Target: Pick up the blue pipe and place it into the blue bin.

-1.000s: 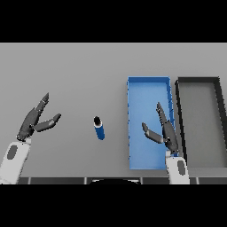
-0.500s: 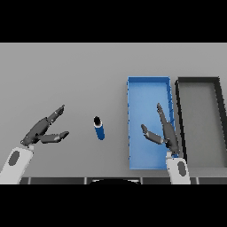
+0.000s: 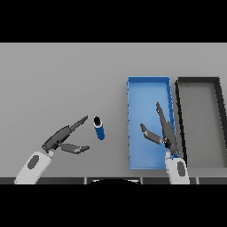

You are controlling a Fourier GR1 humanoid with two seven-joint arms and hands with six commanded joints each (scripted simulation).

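Observation:
The blue pipe (image 3: pixel 99 128) is a short blue tube with a dark open end, standing upright on the grey table left of the bins. My left hand (image 3: pixel 62 137) is open just to its left, fingers stretched toward the pipe and the thumb spread below, not touching it. The blue bin (image 3: pixel 148 88) is a long open tray right of the pipe, with nothing inside it. My right hand (image 3: pixel 163 131) hovers open over the bin's near right part, fingers pointing away from me.
A dark grey bin (image 3: pixel 199 84) of the same shape stands directly against the blue bin's right side. The grey table (image 3: pixel 57 80) stretches wide behind and left of the pipe.
My left hand has swung right toward the pipe, fingers now levelled at it. The right hand and the pipe have stayed put.

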